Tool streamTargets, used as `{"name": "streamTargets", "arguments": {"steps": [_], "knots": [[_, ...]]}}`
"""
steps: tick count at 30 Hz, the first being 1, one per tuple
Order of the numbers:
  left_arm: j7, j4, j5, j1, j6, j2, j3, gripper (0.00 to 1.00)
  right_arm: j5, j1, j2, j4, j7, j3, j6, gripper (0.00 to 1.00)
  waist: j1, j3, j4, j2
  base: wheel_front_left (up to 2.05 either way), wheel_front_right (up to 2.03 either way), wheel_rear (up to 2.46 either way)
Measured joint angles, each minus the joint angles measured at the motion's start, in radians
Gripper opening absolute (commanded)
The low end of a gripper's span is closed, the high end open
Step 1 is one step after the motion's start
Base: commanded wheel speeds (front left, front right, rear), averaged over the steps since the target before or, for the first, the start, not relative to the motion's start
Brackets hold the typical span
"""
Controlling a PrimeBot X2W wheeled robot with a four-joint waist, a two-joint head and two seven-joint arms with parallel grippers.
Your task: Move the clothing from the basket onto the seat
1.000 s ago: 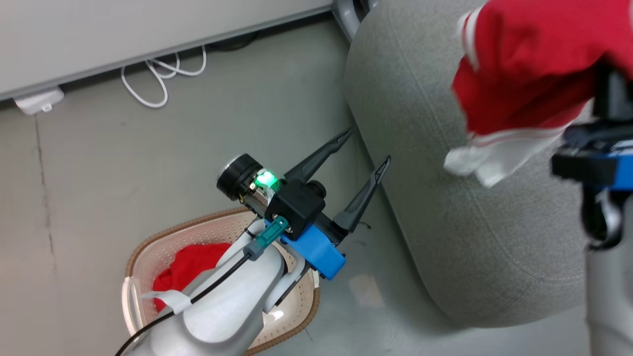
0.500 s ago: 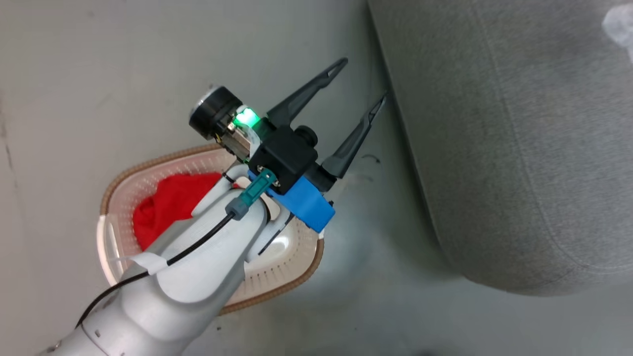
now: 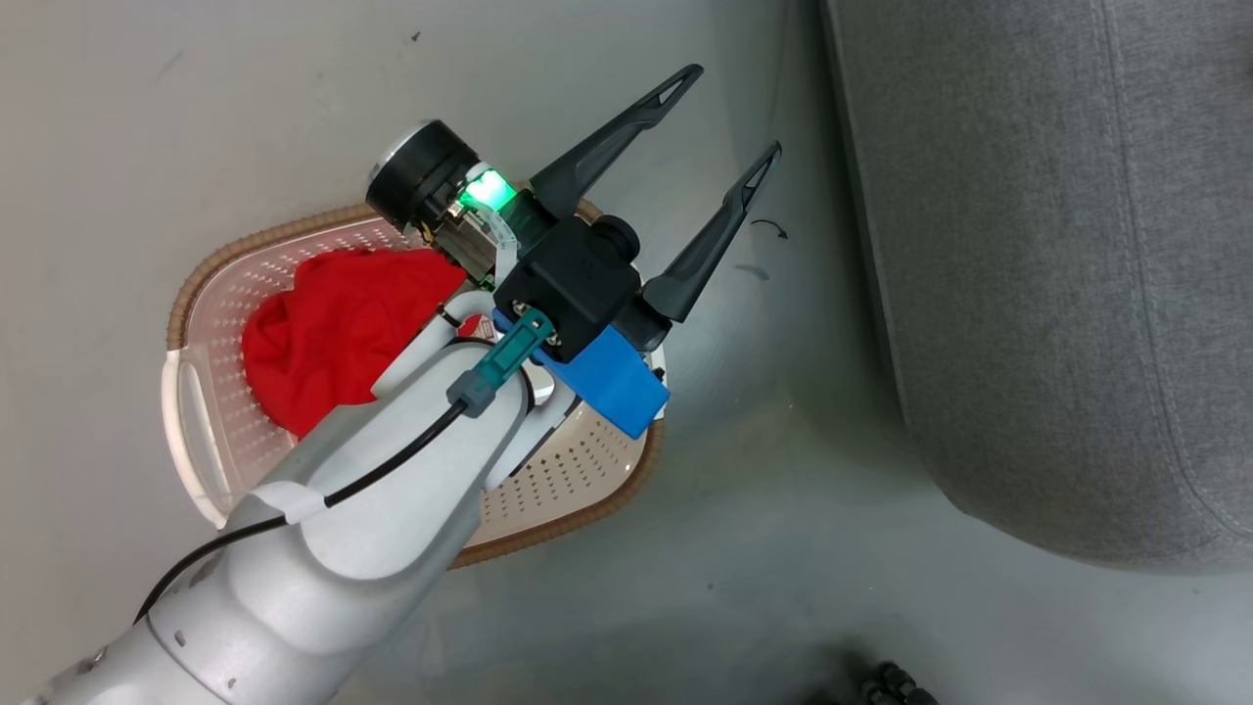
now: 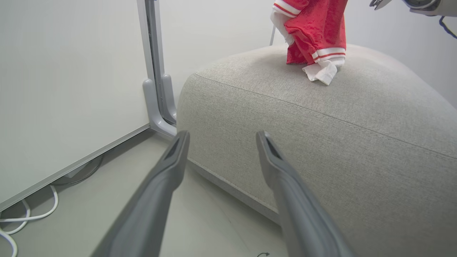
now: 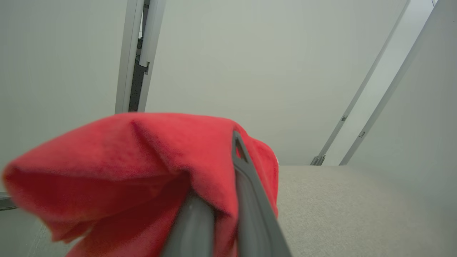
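Note:
A cream basket point(image 3: 210, 431) with a brown rim stands on the floor and holds one crumpled red garment point(image 3: 333, 328). My left arm reaches over the basket. My left gripper point(image 3: 729, 116) is open and empty, its fingers pointing toward the grey seat point(image 3: 1057, 274). In the left wrist view the left gripper point(image 4: 222, 134) faces the seat point(image 4: 321, 135), and the second red garment point(image 4: 316, 28) hangs over the seat's top, its white hem touching the cushion. My right gripper point(image 5: 219, 167) is shut on that garment point(image 5: 125, 160), which drapes over its fingers above the seat point(image 5: 339, 203).
A white wall panel with a grey metal post point(image 4: 157, 71) stands beside the seat. White cables point(image 4: 21, 217) lie on the floor at its base. A small dark scrap point(image 3: 768, 227) lies on the grey floor point(image 3: 783, 548) between basket and seat.
The head camera has swung down and left, so the basket sits higher in the picture and the right gripper with its garment has left that view. The left gripper stays open.

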Motion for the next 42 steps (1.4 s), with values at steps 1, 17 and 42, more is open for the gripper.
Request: {"name": "streamTargets", "arguments": {"steps": [1,17,42], "knots": [[0.000,0.000,0.000,0.000,0.000,0.000,-0.001,1.00,0.000,0.000,0.000,0.024,0.000,-0.008,0.000,0.00,0.0000,0.003,0.002,0.0000,0.00,0.00,0.00],[-0.016,0.026,-0.014,0.000,0.006,0.007,-0.006,1.00,0.007,0.095,0.086,0.201,0.000,-0.052,0.000,1.00,0.0000,-0.037,-0.003,0.0000,0.00,0.00,0.00],[-0.048,-0.029,-0.057,0.405,0.088,-0.012,0.232,1.00,0.022,0.576,0.236,-0.164,0.000,0.132,0.000,1.00,-0.0003,-0.437,0.070,0.0001,0.00,0.00,0.00]]}}
